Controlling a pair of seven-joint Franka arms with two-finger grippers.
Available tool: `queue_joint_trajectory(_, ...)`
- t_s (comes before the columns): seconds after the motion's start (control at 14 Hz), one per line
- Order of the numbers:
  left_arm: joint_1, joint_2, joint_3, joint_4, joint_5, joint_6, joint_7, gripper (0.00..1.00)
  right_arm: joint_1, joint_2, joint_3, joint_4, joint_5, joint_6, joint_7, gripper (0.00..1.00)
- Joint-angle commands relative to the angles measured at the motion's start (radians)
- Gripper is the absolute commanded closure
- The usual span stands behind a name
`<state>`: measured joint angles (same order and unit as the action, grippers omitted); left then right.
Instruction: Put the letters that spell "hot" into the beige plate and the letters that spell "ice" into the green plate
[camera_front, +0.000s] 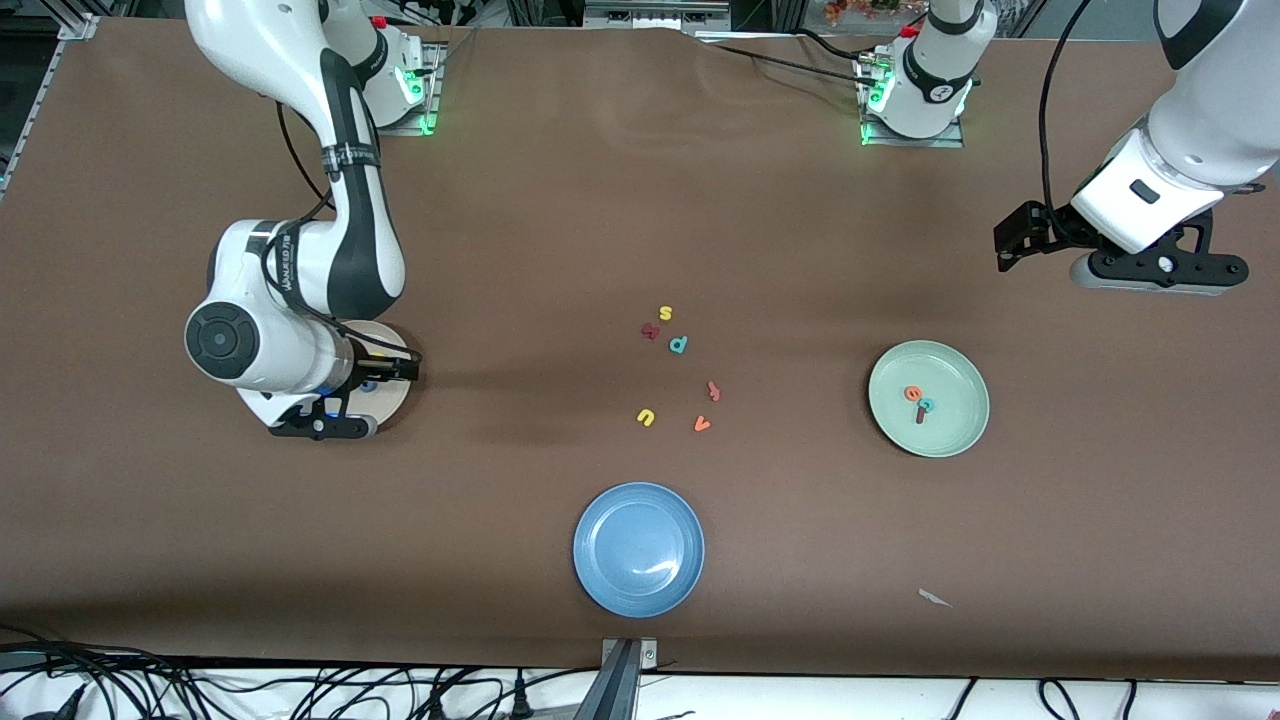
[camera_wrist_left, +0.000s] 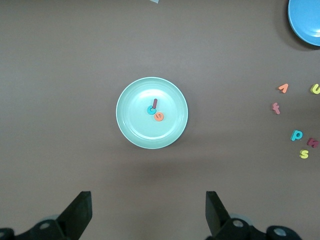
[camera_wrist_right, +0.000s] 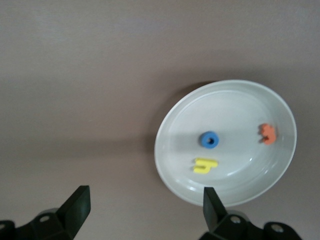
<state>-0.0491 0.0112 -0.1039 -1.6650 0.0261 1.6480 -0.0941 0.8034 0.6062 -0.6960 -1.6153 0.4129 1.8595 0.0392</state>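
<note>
**Both words sit in their plates**

The right gripper (camera_wrist_right: 142, 212) hangs low over the beige plate (camera_wrist_right: 175, 125) at the right arm's end of the table, jaws apart and holding nothing. In that plate lie the yellow h (camera_wrist_right: 205, 165), the blue o (camera_wrist_right: 209, 140) and the orange t (camera_wrist_right: 267, 133), each apart from the others.

The left gripper (camera_wrist_left: 148, 214) waits up in the air at the left arm's end, jaws wide and empty. In the green plate (camera_front: 960, 375) the orange e (camera_front: 912, 393), teal c (camera_front: 927, 405) and dark red i (camera_front: 920, 415) huddle together, touching.

Leftover letters (camera_front: 680, 380) lie scattered mid-table, with the blue plate (camera_front: 600, 520) nearer the front camera.
</note>
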Motion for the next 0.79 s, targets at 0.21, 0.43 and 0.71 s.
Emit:
queue_joint_trajectory(0.21,0.009,-0.007,0.0,0.007,-0.012,-0.014,0.022,0.0,-0.085,-0.115,0.128,0.028,-0.107,-0.046,0.079,0.0)
queue_joint_trajectory(0.43,0.009,-0.007,0.0,0.007,-0.012,-0.014,0.022,0.0,-0.301,-0.199,0.341,0.017,-0.219,-0.048,0.08,0.0)
queue_joint_trajectory(0.71,0.009,-0.007,0.0,0.007,-0.012,-0.014,0.022,0.0,-0.564,-0.356,0.567,-0.055,-0.343,-0.04,0.076,0.0)
